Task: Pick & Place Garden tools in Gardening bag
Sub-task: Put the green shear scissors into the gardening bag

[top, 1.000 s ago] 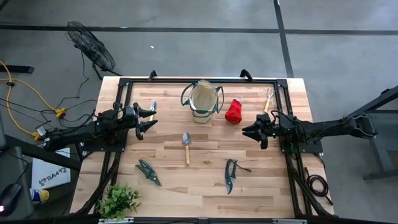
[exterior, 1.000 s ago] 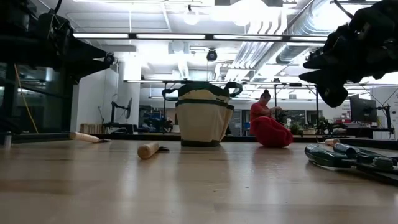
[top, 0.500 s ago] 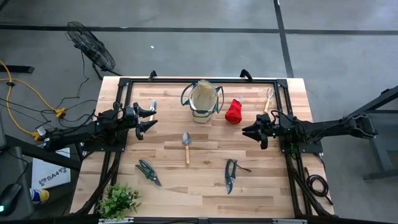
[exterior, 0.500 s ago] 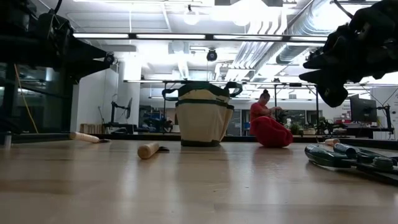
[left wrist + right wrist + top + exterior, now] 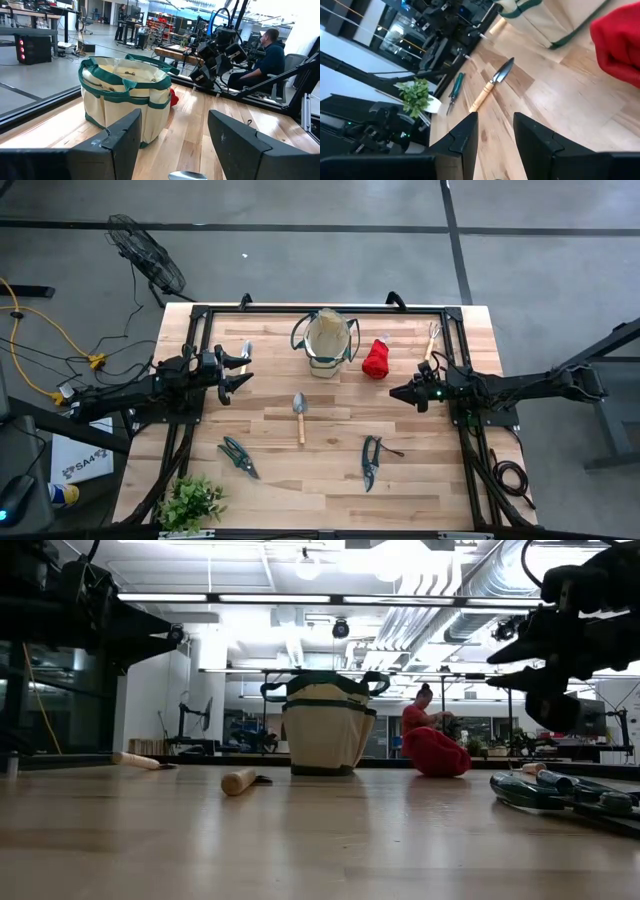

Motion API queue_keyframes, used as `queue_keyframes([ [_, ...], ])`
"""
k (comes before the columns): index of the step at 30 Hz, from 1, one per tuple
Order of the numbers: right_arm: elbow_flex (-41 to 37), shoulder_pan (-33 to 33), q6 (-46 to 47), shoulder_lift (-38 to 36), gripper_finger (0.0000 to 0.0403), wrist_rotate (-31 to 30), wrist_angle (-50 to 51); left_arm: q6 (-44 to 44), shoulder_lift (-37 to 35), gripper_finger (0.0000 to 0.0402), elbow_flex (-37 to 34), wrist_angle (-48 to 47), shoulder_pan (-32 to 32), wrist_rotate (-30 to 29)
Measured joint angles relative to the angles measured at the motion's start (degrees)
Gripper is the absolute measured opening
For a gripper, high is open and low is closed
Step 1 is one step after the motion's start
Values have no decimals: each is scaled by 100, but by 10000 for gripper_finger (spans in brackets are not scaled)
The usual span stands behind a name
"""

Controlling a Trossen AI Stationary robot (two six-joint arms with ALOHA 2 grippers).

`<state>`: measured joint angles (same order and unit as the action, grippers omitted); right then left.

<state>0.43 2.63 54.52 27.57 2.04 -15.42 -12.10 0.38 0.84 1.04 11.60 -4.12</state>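
Standing upright near the middle of the table's far edge, the gardening bag (image 5: 327,340) is soft canvas with an open mouth and would likely shift if a tool catches its rim. Every tool lies outside it. Just beside it, toward the right edge, is the red cloth bundle (image 5: 376,359), limp and light, best pinched at a raised fold. At the far right corner is the hand fork (image 5: 432,340). Near the table's centre rests the trowel (image 5: 300,415), stiff, its metal blade probably slick, so the wooden handle looks the safer hold. One pair of pruning shears (image 5: 237,455) lies toward the near left corner by the leafy plant (image 5: 190,502); the second shears (image 5: 371,461) lie nearer the near edge, right of centre. Both look heavy for their size, with handles offering the better purchase. The left gripper (image 5: 240,372) hovers above the table near the left edge, fingers spread and holding nothing. The right gripper (image 5: 398,393) hangs near the right edge, fingers parted and empty, pointed toward the trowel. No tool is bagged, so the work seems barely begun.
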Motion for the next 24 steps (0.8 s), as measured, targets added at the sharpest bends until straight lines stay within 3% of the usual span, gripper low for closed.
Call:
queue_keyframes([
  [8, 293, 0, 437, 4, 116, -235, 594, 2, -2, 223, 0, 0, 1, 0],
  [16, 1356, 380, 821, 248, 116, -1175, 2700, 2, -2, 223, 0, 0, -1, 0],
  [24, 2381, 1017, 1151, 1125, 116, -1375, 3971, 0, -2, 223, 0, 0, 2, 0],
])
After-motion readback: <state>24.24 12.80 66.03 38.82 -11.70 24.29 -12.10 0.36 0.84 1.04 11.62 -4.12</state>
